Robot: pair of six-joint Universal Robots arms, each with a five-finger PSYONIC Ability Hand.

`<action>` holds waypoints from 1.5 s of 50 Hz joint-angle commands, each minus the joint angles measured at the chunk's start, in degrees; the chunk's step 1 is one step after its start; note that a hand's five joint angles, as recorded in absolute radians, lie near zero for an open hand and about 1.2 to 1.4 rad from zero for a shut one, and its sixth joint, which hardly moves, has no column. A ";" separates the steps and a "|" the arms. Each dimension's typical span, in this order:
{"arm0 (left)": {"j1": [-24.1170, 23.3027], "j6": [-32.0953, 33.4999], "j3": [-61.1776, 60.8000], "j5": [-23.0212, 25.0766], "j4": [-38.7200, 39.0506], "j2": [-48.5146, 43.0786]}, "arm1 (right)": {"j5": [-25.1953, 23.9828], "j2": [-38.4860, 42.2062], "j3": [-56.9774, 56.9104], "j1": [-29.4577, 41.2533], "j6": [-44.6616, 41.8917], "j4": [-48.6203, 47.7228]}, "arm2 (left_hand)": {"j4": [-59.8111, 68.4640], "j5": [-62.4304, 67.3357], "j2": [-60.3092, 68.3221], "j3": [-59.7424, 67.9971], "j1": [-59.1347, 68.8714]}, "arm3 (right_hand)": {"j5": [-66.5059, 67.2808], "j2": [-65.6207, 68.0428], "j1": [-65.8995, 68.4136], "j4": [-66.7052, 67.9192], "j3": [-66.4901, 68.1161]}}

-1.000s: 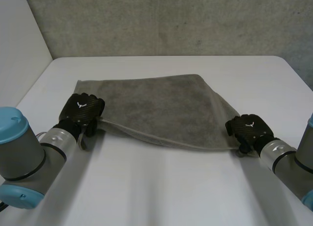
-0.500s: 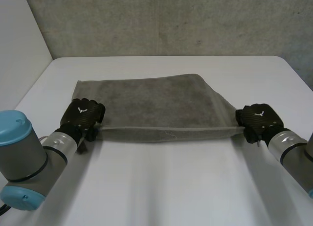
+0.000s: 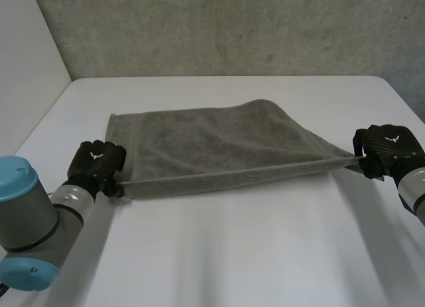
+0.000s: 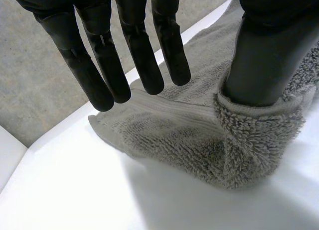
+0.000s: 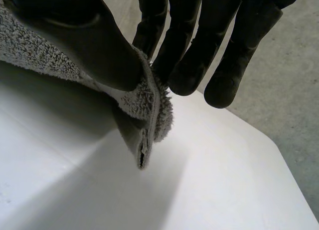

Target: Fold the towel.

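The grey towel (image 3: 219, 137) lies across the middle of the white table (image 3: 232, 254), its near edge pulled into a straight band between my two hands. My left hand (image 3: 98, 162) is at the towel's near left corner. In the left wrist view its fingers (image 4: 124, 65) are straight and spread above the towel (image 4: 179, 140), and the thumb (image 4: 269, 56) sits in a bunched fold of the corner. My right hand (image 3: 388, 147) holds the near right corner a little above the table. There the thumb and fingers (image 5: 189, 46) pinch the towel's hem (image 5: 144, 103).
A rough grey wall (image 3: 232, 28) stands behind the table's far edge. A pale panel (image 3: 26, 54) rises at the left. Bare tabletop (image 5: 75, 180) spreads in front of the towel, and the table's right edge is close to my right hand.
Both hands have moved apart, drawing the towel's near edge taut. The right hand closed on its corner. The left hand's fingers have straightened.
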 commanded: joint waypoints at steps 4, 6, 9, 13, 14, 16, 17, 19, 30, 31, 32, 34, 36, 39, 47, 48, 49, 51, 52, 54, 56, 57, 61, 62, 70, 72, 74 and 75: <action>0.03 0.19 -0.30 -0.11 -0.96 1.13 | 0.43 -1.23 0.61 -0.41 0.27 -1.59 | 17.52 8.36 17.96 17.72 17.95 | 3.62 4.75 4.21 3.62 3.82; 0.12 0.37 -0.30 0.16 -1.05 2.27 | 0.26 -1.85 0.53 -0.41 0.45 -1.24 | 27.15 18.00 27.60 27.36 27.59 | 3.62 4.75 4.21 3.62 3.82; 0.38 0.72 -0.21 0.25 -1.49 7.52 | 0.17 -4.22 -0.53 0.12 0.45 -0.01 | 27.25 18.09 27.69 27.45 27.69 | 3.62 4.75 4.21 3.62 3.82; 0.65 0.63 0.58 0.77 -2.46 15.29 | -0.09 -10.88 -5.34 0.38 0.19 6.73 | 27.25 18.09 27.69 27.45 27.69 | 3.62 4.75 4.21 3.62 3.82; 0.91 0.37 1.36 0.95 -2.89 19.03 | -0.09 -10.90 -5.36 0.38 0.19 6.76 | 27.25 18.09 27.69 27.45 27.69 | 3.62 4.75 4.21 3.62 3.82; 1.09 0.11 2.69 0.95 -3.60 22.67 | -0.70 -15.36 -10.78 0.38 0.27 13.05 | 27.25 18.09 27.69 27.45 27.69 | 3.62 4.75 4.21 3.62 3.82; 1.09 0.02 4.78 0.95 -4.90 25.98 | -0.71 -15.38 -10.81 0.38 0.27 13.08 | 27.25 18.09 27.69 27.45 27.69 | 3.62 4.75 4.21 3.62 3.82; 0.65 0.02 6.80 0.95 -7.44 28.88 | -2.11 -20.89 -17.72 0.47 0.19 18.94 | 27.25 18.09 27.69 27.45 27.69 | 3.62 4.75 4.21 3.62 3.82; 0.65 -1.83 23.51 2.17 -26.61 31.12 | -7.39 -19.71 -41.03 -1.20 -4.45 41.37 | 27.25 18.09 27.69 27.45 27.69 | 3.62 4.75 4.21 3.62 3.82; 0.91 -1.74 24.48 2.61 -28.10 27.63 | -7.39 -19.69 -41.05 -1.20 -4.47 41.38 | 27.25 18.09 27.69 27.45 27.69 | 3.62 4.75 4.21 3.62 3.82; 0.91 -1.74 24.48 2.62 -28.12 27.59 | -7.39 -17.16 -41.66 -0.94 -7.52 43.56 | 27.25 18.09 27.69 27.45 27.69 | 3.62 4.75 4.21 3.62 3.82; 1.09 -1.39 26.50 2.97 -30.04 20.33 | -6.87 -14.44 -42.10 -0.50 -10.77 45.84 | 27.25 18.09 27.69 27.45 27.69 | 3.62 4.75 4.21 3.62 3.82; 1.09 -1.13 27.64 2.97 -31.01 16.82 | -6.07 -11.60 -42.36 0.73 -13.96 47.89 | 27.25 18.09 27.69 27.45 27.69 | 3.62 4.75 4.21 3.62 3.82; 1.09 0.45 30.45 2.97 -33.29 8.48 | -2.55 -5.01 -42.89 5.30 -19.59 49.82 | 27.25 18.09 27.69 27.45 27.69 | 3.62 4.75 4.21 3.62 3.82; 0.65 10.11 43.18 2.18 -38.05 -8.95 | 12.04 11.34 -47.90 11.19 -30.49 49.03 | 27.25 18.09 27.69 27.45 27.69 | 3.62 4.75 4.21 3.62 3.82; 0.47 10.82 46.34 2.18 -38.05 -10.45 | 13.78 14.12 -51.03 12.41 -30.75 47.99 | 27.25 18.09 27.69 27.45 27.69 | 3.62 4.75 4.21 3.62 3.82; 0.47 10.83 46.37 2.18 -38.05 -10.47 | 14.75 16.15 -54.46 13.55 -30.66 45.89 | 27.25 18.09 27.69 27.45 27.69 | 3.62 4.75 4.21 3.62 3.82; 0.12 10.74 49.71 2.18 -37.88 -10.90 | 15.46 17.13 -57.28 14.35 -30.66 42.30 | 27.25 18.09 27.69 27.45 27.69 | 3.62 4.75 4.21 3.62 3.82; -0.14 10.13 53.19 2.18 -37.18 -10.73 | 15.81 17.14 -59.39 14.71 -30.32 36.87 | 27.25 18.09 27.69 27.45 27.69 | 3.62 4.75 4.21 3.62 3.82; -0.93 8.72 56.65 1.92 -35.15 -10.20 | 15.90 16.96 -60.37 15.06 -29.79 29.16 | 27.25 18.09 27.69 27.45 27.69 | 3.62 4.75 4.21 3.62 3.82; -2.34 3.47 61.12 -0.18 -26.67 -6.80 | 15.90 16.08 -59.68 15.24 -29.08 19.50 | 27.25 18.09 27.69 27.45 27.69 | 3.62 4.75 4.21 3.62 3.82; -2.34 3.45 61.14 -0.19 -26.63 -6.77 | 15.90 13.73 -57.50 15.24 -28.47 9.49 | 27.25 18.09 27.69 27.45 27.69 | 3.62 4.75 4.21 3.62 3.82; -1.90 -4.88 59.91 -5.10 -10.85 -0.81 | 16.26 6.24 -51.24 15.06 -27.85 -7.92 | 27.25 18.09 27.69 27.45 27.69 | 3.62 4.75 4.21 3.62 3.82; -1.90 -4.90 59.90 -5.12 -10.81 -0.80 | 15.82 3.80 -48.89 15.06 -27.94 -12.45 | 27.25 18.09 27.69 27.45 27.69 | 3.62 4.75 4.21 3.62 3.82; -0.23 -7.72 51.99 -5.12 -5.44 0.78 | 12.84 4.65 -46.07 14.27 -27.41 -3.65 | 27.25 18.09 27.69 27.45 27.69 | 3.62 4.75 4.21 3.62 3.82; 0.47 -7.80 46.31 -4.33 -5.62 0.61 | 11.00 5.70 -44.06 14.18 -27.41 -0.22 | 27.25 18.09 27.69 27.45 27.69 | 3.62 4.75 4.21 3.62 3.82; 0.73 -7.80 43.06 -2.85 -5.62 0.43 | 9.59 6.32 -42.29 14.18 -27.50 2.07 | 27.25 18.09 27.69 27.45 27.69 | 3.62 4.75 4.21 3.62 3.82; 0.82 -7.80 39.55 -0.83 -5.45 0.26 | 8.36 6.85 -40.45 14.18 -27.50 3.92 | 27.25 18.09 27.69 27.45 27.69 | 3.62 4.75 4.21 3.62 3.82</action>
